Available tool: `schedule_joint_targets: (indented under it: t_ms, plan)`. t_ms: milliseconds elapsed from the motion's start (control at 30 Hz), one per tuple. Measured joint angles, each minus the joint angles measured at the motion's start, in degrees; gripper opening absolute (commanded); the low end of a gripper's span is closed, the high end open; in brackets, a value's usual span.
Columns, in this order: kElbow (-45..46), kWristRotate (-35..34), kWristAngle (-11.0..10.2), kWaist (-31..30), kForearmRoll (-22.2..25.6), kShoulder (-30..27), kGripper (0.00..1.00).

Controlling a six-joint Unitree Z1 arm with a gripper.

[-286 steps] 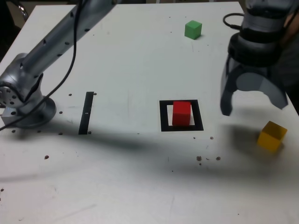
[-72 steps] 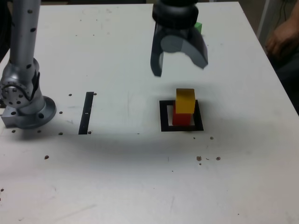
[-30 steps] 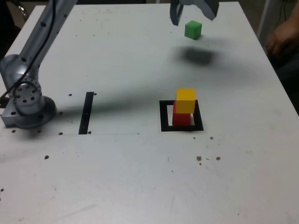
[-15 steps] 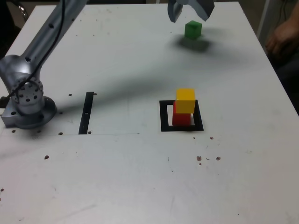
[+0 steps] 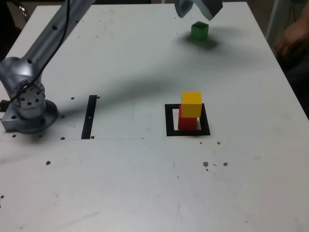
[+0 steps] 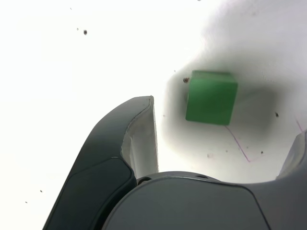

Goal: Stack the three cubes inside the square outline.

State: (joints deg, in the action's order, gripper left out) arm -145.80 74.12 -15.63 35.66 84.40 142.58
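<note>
1. The grey two-fingered claw hangs at the far edge of the white counter, its jaws spread wide and holding nothing.
2. The small matte green cube sits on the counter just below the claw in the exterior view; in the wrist view the same green cube lies between the two dark curved fingers, clear of both.
3. The small matte yellow cube rests on top of the small matte red cube, set slightly toward the exterior view's right of it.
4. That red cube stands on the white centre of the thick black square outline, well apart from the green cube.
5. A thin black straight strip lies on the counter to the exterior view's left of the outline, near the arm's round silver base.
</note>
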Motion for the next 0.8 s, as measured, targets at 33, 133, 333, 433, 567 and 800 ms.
schedule_joint_targets:
  t_ms: [33,133,333,433,567,800]
  plan:
    - [-0.15,0.06,-0.05,0.04,-0.07,0.15,0.99]
    - [-1.05,0.32,-0.06,0.07,-0.09,1.03,0.99]
    - [-3.70,1.04,-0.06,0.07,0.04,4.10,0.98]
    - [-4.55,1.15,-0.06,0.07,0.28,6.05,0.97]
    - [-5.55,1.17,-0.05,-0.19,0.62,8.29,0.96]
    - [-6.11,0.63,-0.57,-1.14,0.78,9.05,0.87]
